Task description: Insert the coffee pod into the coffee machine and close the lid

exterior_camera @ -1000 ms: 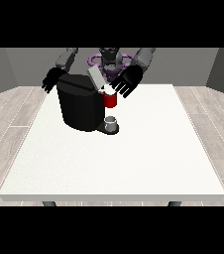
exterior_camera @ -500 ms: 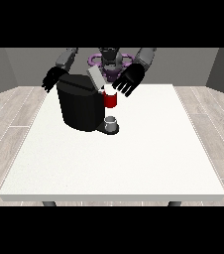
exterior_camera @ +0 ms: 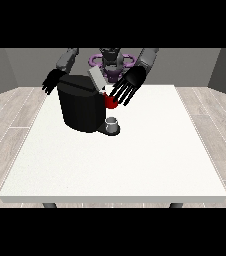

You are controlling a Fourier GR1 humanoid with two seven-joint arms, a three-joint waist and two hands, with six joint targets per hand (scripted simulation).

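Observation:
The black coffee machine (exterior_camera: pixel 82 107) stands at the table's back left, its grey lid (exterior_camera: pixel 95 80) tilted up. A red thing at the machine (exterior_camera: pixel 110 102) shows just below the lid. A small grey thing (exterior_camera: pixel 112 123) sits on the machine's base in front; I cannot tell whether it is the pod. The hand at the view's right (exterior_camera: pixel 130 84) hovers beside the lid and above the red thing, fingers straight and spread, holding nothing. The hand at the view's left (exterior_camera: pixel 51 81) hangs behind the machine's far corner, fingers relaxed.
The white table (exterior_camera: pixel 135 160) stretches wide in front of and to the right of the machine. Its edges run near the view's left, right and bottom. The robot's torso (exterior_camera: pixel 111 62) stands behind the table's far edge.
The hand at the view's right has sunk slightly towards the red thing. The machine, the lid and the other hand look unchanged.

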